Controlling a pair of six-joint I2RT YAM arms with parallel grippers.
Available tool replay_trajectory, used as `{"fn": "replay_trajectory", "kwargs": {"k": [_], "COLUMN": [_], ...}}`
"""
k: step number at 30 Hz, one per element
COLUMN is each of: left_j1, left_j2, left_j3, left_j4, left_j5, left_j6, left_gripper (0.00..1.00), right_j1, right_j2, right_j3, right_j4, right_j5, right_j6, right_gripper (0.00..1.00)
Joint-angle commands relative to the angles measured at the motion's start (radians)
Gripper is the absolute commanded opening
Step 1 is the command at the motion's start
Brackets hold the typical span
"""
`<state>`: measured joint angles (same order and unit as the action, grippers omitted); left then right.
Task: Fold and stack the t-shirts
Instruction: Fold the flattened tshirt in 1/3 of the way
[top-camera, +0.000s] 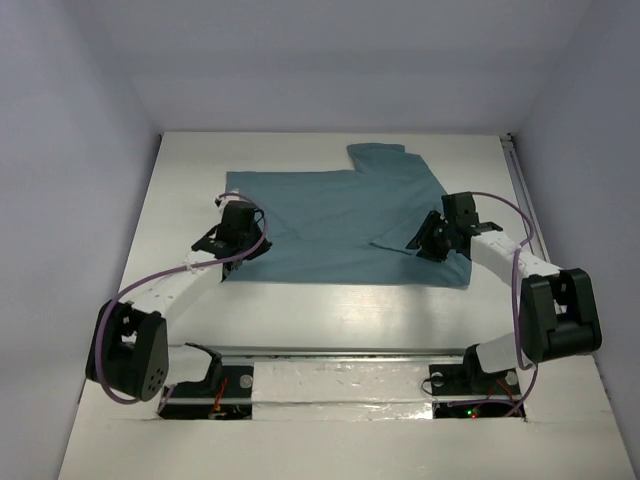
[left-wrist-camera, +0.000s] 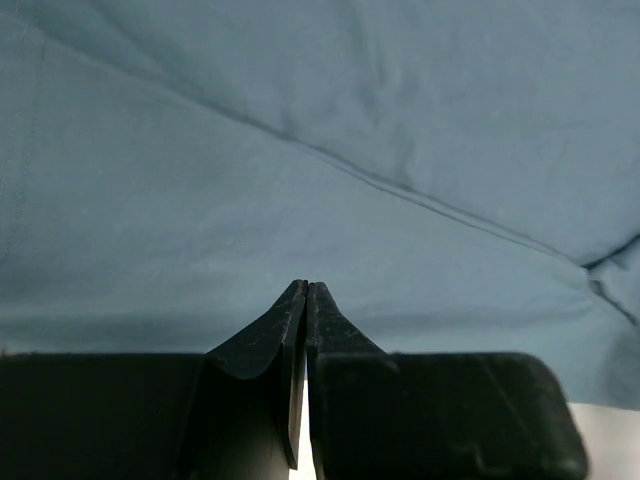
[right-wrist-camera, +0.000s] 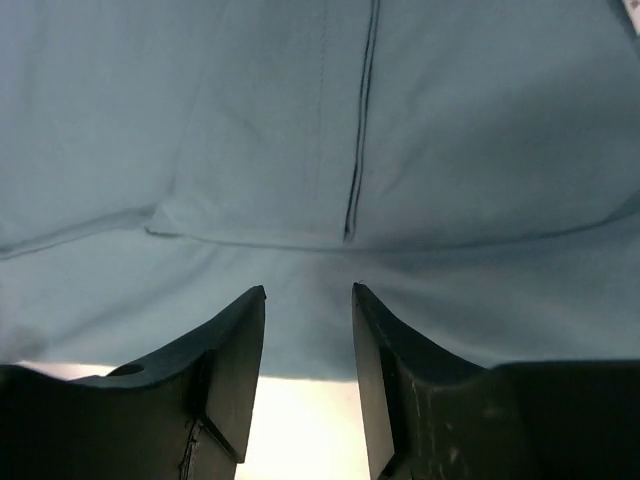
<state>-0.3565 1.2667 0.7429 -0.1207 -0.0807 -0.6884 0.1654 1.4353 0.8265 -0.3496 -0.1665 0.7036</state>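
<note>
Overhead, I am watching the teal-blue t-shirt (top-camera: 340, 225) lying spread on the white table (top-camera: 300, 300), with the left gripper (top-camera: 232, 240) sitting over its left edge and the right gripper (top-camera: 425, 243) over its right side. Through the left wrist, fingertips (left-wrist-camera: 285, 320) are pressing together, clenched on nothing, cloth spreading just beyond. Through the right wrist, fingers (right-wrist-camera: 235, 340) are standing apart, released, a seam lying just ahead.

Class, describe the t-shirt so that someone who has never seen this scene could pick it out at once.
Start at the white table. Spread flat across its middle lies the t-shirt. It is the only soft, teal-blue thing there; most else is white or black.
</note>
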Motion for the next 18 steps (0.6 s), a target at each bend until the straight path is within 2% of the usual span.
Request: {"fn": "replay_trajectory", "kwargs": {"k": [1, 3, 11, 15, 18], "left_j1": [0.001, 0.001, 0.001, 0.001, 0.001], "left_j2": [0.013, 0.022, 0.085, 0.091, 0.077], "left_j3": [-0.039, -0.043, -0.046, -0.062, -0.077], "left_j4": [0.067, 0.066, 0.047, 0.052, 0.059], "left_j5": [-0.043, -0.06, -0.162, -0.156, -0.154], "left_j6": [-0.016, -0.002, 0.033, 0.033, 0.029], "left_gripper": [0.0, 0.0, 0.0, 0.0, 0.0], "right_j1": [0.017, 0.026, 0.026, 0.026, 0.026], "right_j2": [0.025, 0.042, 0.109, 0.126, 0.134], "right_j3": [0.02, 0.008, 0.026, 0.034, 0.036], "right_j4": [0.086, 0.093, 0.129, 0.123, 0.106], "right_j5": [0.03, 0.048, 0.053, 0.074, 0.091], "right_j6": [0.007, 0.019, 0.013, 0.014, 0.023], "right_gripper": [0.46, 0.45, 0.27, 0.27, 0.33]}}
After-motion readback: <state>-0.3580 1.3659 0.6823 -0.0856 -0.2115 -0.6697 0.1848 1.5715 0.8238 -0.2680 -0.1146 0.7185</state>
